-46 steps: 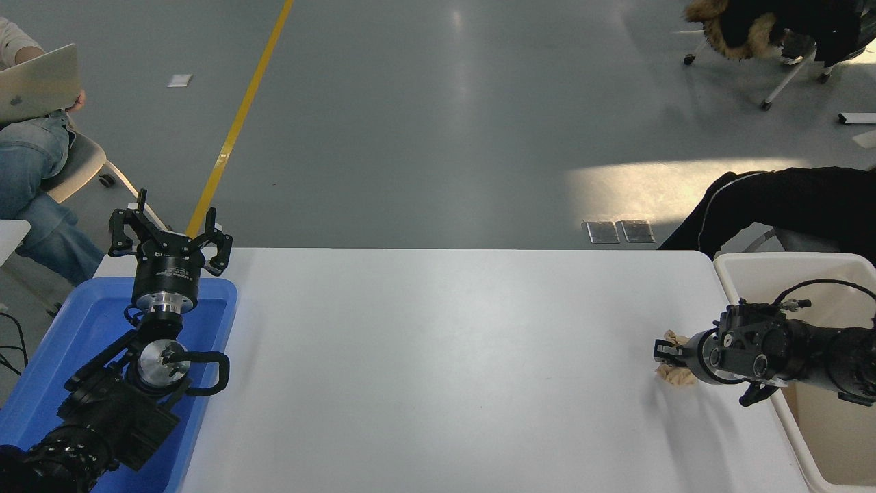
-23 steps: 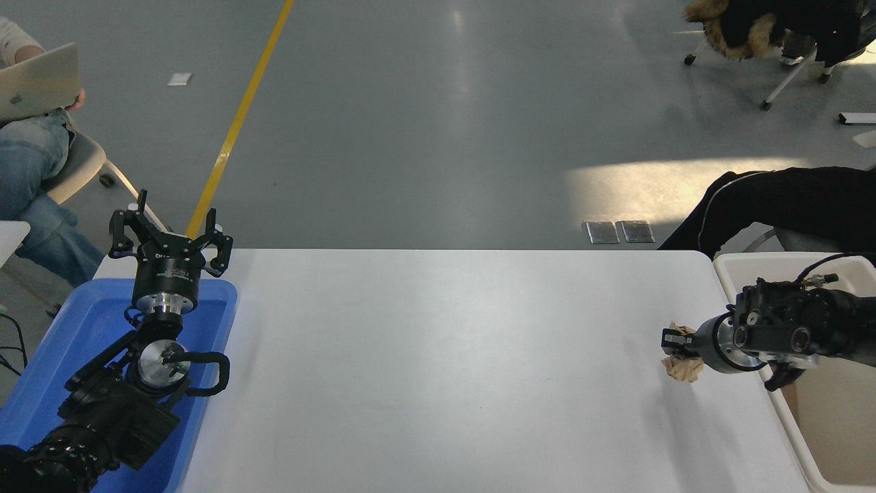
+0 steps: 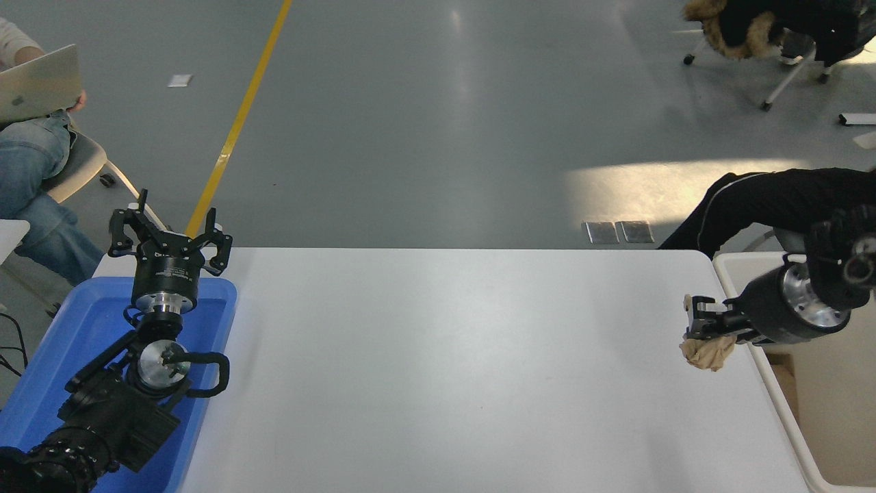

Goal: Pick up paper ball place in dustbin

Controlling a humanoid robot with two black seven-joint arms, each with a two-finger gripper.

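Note:
A tan crumpled paper ball (image 3: 708, 352) hangs from my right gripper (image 3: 699, 329), which is shut on it and holds it above the white table's right end. The cream-white dustbin (image 3: 751, 263) stands just to the right of the ball, at the table's right edge, partly covered by my right arm. My left gripper (image 3: 168, 233) is parked at the lower left over a blue tray, fingers spread open and holding nothing.
The blue tray (image 3: 82, 322) lies under the left arm at the table's left end. One person with a laptop (image 3: 37, 85) sits at the far left. A seated person's dark trouser leg shows behind the dustbin.
My right gripper has lifted the paper ball off the table and carried it up and to the right, toward the dustbin. The left arm has not moved.

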